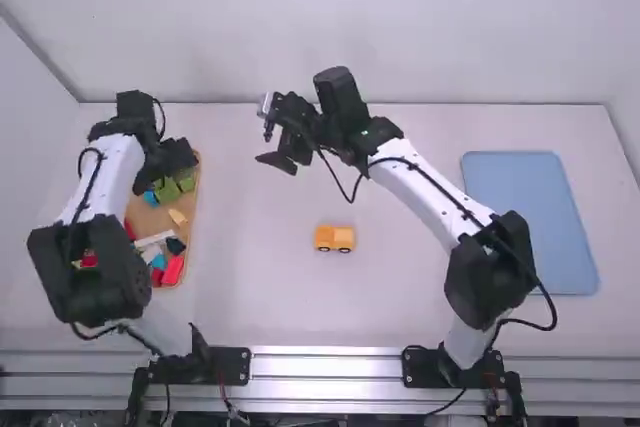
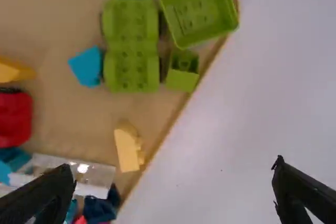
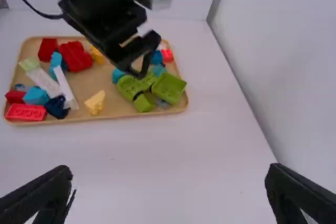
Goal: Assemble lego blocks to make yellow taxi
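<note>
In the high view, my left gripper (image 1: 165, 165) is over the wooden tray (image 1: 143, 215); my right gripper (image 1: 268, 139) is above the table at the back, left of the middle. An orange-yellow block vehicle with dark wheels (image 1: 334, 238) stands on the table near the middle. From the left wrist, my left gripper (image 2: 176, 188) is wide open with nothing held, above loose green blocks (image 2: 131, 45) and a yellow block (image 2: 127, 148). From the right wrist, my right gripper (image 3: 168, 191) is also wide open and holds nothing; a yellow block (image 3: 95, 102) lies on the tray.
Red blocks (image 1: 173, 270), blue blocks and whitish blocks share the tray at the table's left. At the right lies a blue tray (image 1: 530, 217). A wall (image 1: 300, 27) rises behind the table's back edge, and another (image 3: 262, 51) stands at the side.
</note>
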`<control>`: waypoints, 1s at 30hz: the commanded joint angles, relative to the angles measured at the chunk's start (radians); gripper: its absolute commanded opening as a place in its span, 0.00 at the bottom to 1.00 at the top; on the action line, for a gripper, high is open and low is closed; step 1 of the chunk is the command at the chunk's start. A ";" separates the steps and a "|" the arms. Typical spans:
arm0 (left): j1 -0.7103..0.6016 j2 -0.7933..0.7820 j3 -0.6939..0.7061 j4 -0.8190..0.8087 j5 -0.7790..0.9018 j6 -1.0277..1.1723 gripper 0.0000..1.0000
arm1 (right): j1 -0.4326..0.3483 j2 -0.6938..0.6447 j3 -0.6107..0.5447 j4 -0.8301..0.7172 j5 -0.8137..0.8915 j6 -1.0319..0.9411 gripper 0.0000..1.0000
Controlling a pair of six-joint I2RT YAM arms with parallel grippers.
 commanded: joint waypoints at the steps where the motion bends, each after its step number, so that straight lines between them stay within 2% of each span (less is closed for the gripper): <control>1: 0.010 0.062 0.018 -0.013 -0.054 -0.010 0.96 | -0.011 0.010 0.024 -0.015 -0.006 0.005 0.98; 2: 0.024 0.100 0.015 -0.016 -0.054 -0.030 0.85 | -0.012 0.010 0.024 -0.032 -0.004 -0.002 0.98; 5: 0.045 0.151 0.015 -0.029 -0.002 -0.020 0.81 | -0.025 0.010 0.024 -0.053 -0.006 -0.023 0.98; 10: 0.057 0.190 -0.003 -0.032 0.020 -0.023 0.68 | -0.038 0.011 0.024 -0.083 -0.005 -0.047 0.98; 11: 0.051 0.192 -0.013 -0.030 0.015 -0.023 0.59 | -0.043 0.011 0.024 -0.090 -0.006 -0.047 0.98; 15: 0.049 0.192 -0.054 0.005 0.017 -0.023 0.58 | -0.055 0.011 0.022 -0.093 -0.006 -0.047 0.98; 22: 0.053 0.192 -0.140 0.070 0.016 -0.030 0.50 | -0.055 0.011 0.021 -0.092 -0.005 -0.051 0.98; 30: 0.047 0.192 -0.193 0.129 0.014 -0.030 0.49 | -0.055 0.011 0.017 -0.090 -0.005 -0.051 0.98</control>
